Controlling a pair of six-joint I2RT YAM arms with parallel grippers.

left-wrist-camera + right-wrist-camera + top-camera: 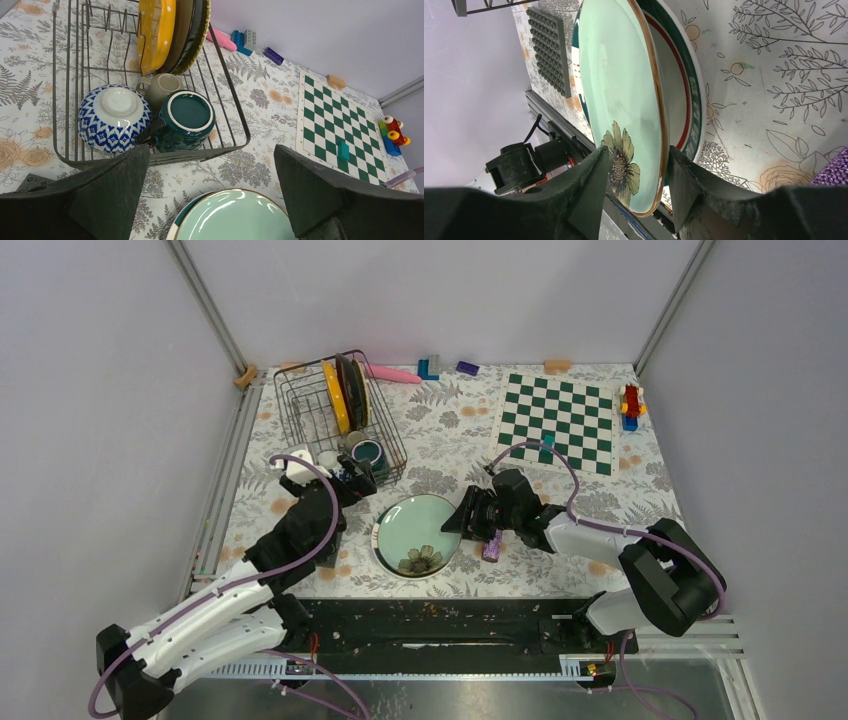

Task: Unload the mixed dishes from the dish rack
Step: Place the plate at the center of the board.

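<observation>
The green plate (pixel 415 530) rests on the rimmed plate (pixel 691 100) on the table (pixel 450 430), near the rack (pixel 300 410), its edge between the parting fingers of our right gripper (pixel 636 175); bowl (pixel 115 122), mug (pixel 187 117), cup (pixel 162 87) and yellow plate (pixel 155 30) sit in the rack; our left gripper (pixel 211 155) gapes wide

No text, label, brand or number can be read in any view. The marks that show are pictures only: a printed flower on the green plate (pixel 624 100), a blue-white pattern on the bowl (pixel 115 125), and plain squares on the chessboard (pixel 558 423).
</observation>
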